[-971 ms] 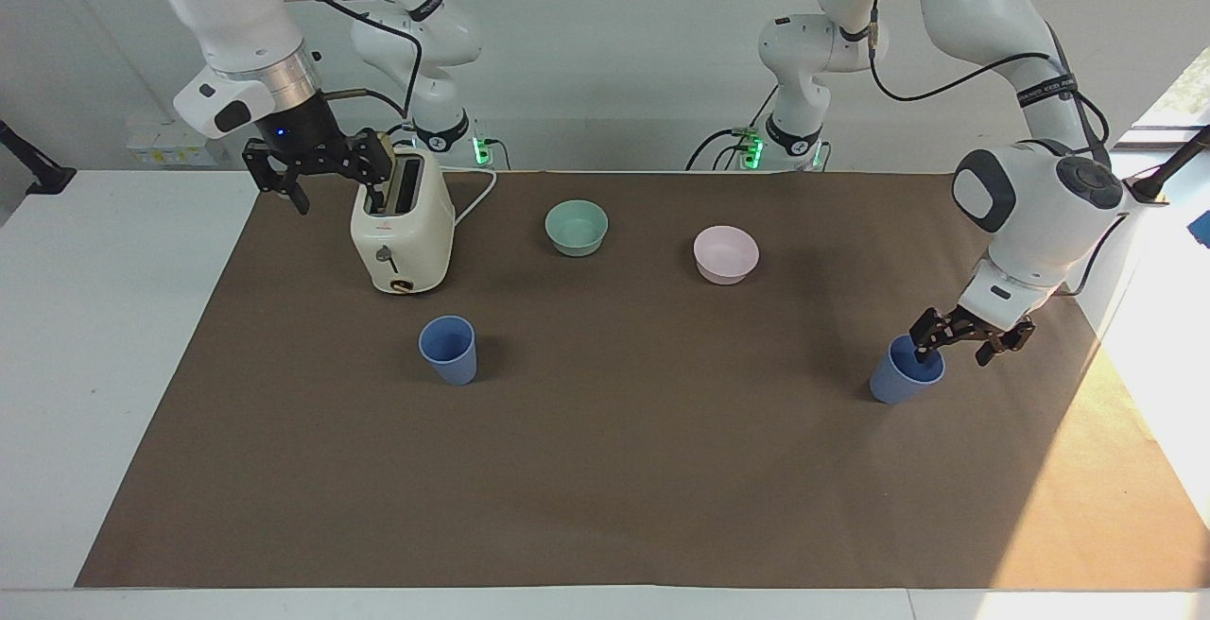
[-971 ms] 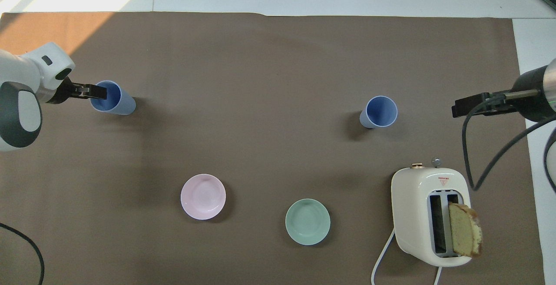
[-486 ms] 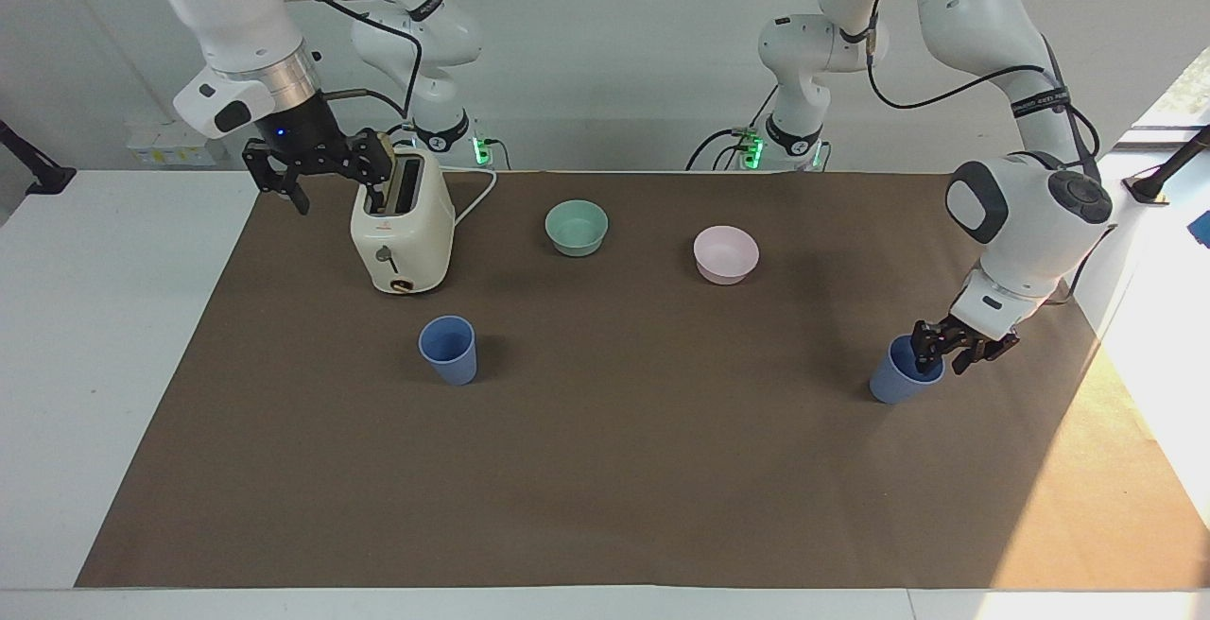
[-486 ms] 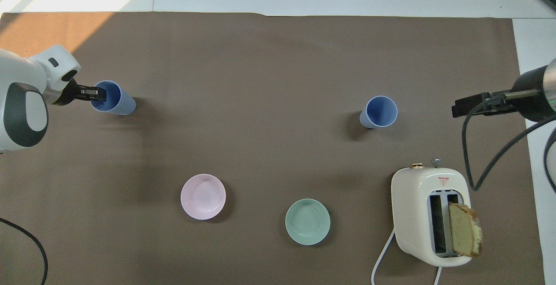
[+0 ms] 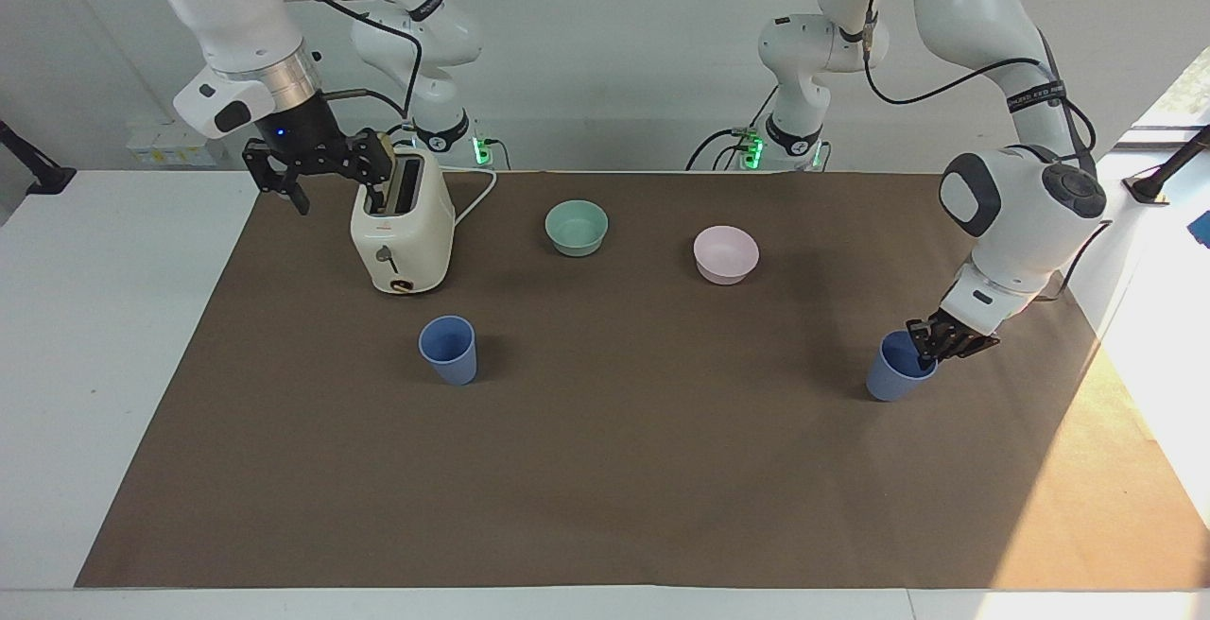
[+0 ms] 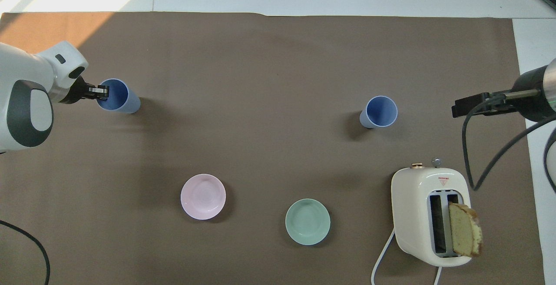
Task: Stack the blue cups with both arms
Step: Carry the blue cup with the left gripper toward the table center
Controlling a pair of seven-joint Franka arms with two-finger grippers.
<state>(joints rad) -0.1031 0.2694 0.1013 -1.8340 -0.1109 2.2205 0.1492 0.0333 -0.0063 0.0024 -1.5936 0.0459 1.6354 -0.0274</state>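
One blue cup (image 5: 898, 372) (image 6: 121, 98) is at the left arm's end of the brown mat. My left gripper (image 5: 926, 344) (image 6: 102, 93) is shut on its rim, one finger inside the cup and one outside, and the cup leans slightly. The other blue cup (image 5: 448, 349) (image 6: 381, 111) stands upright and alone, farther from the robots than the toaster. My right gripper (image 5: 326, 185) (image 6: 471, 104) hangs open and empty in the air, over the mat's edge beside the toaster.
A cream toaster (image 5: 402, 228) (image 6: 428, 215) holding a bread slice (image 6: 464, 235) stands near the right arm's base, its cord trailing. A teal bowl (image 5: 577, 227) (image 6: 307, 222) and a pink bowl (image 5: 726, 253) (image 6: 203, 197) sit nearer to the robots than the cups.
My left gripper went from open around the cup's rim to shut on it. It and the cup shifted slightly toward the table's middle. The right arm has not moved.
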